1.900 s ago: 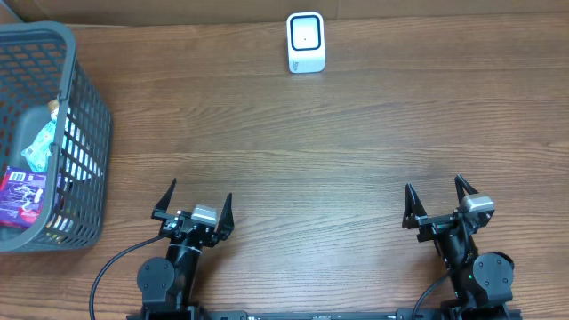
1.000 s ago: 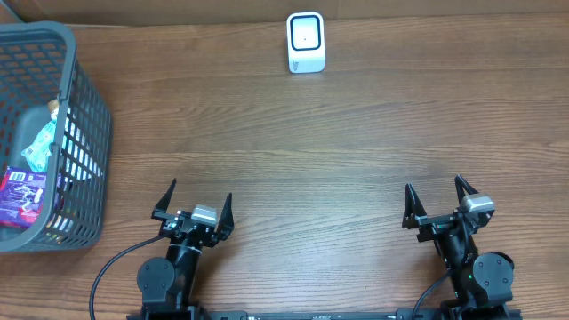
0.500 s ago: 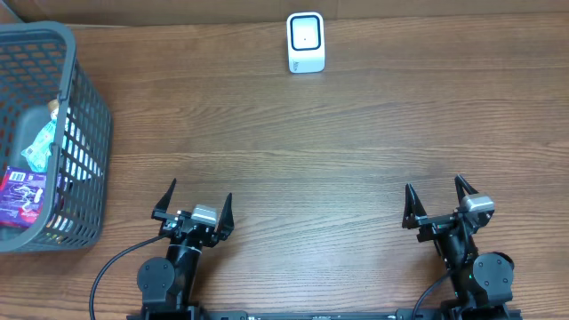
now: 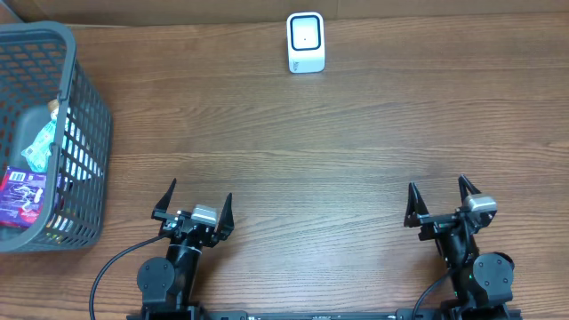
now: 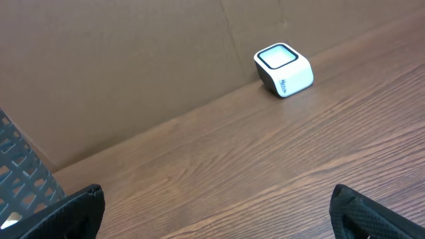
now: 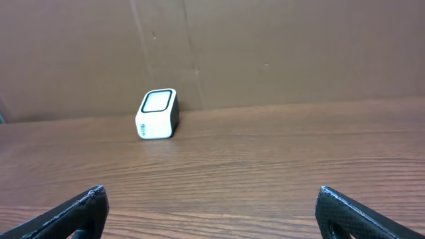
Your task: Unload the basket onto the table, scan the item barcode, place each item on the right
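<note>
Presently left fingers (image 4: 169,192), right fingers (image 4: 412,201) splayed, empty; boxy white scanner (image 4: 305,42) on grained wood table (image 4: 311,133); grey mesh basket (image 4: 90,124).

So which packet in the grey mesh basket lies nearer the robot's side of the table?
The flat purple packet, at the grey mesh basket's near end; the crinkled teal packet sits farther back.
</note>
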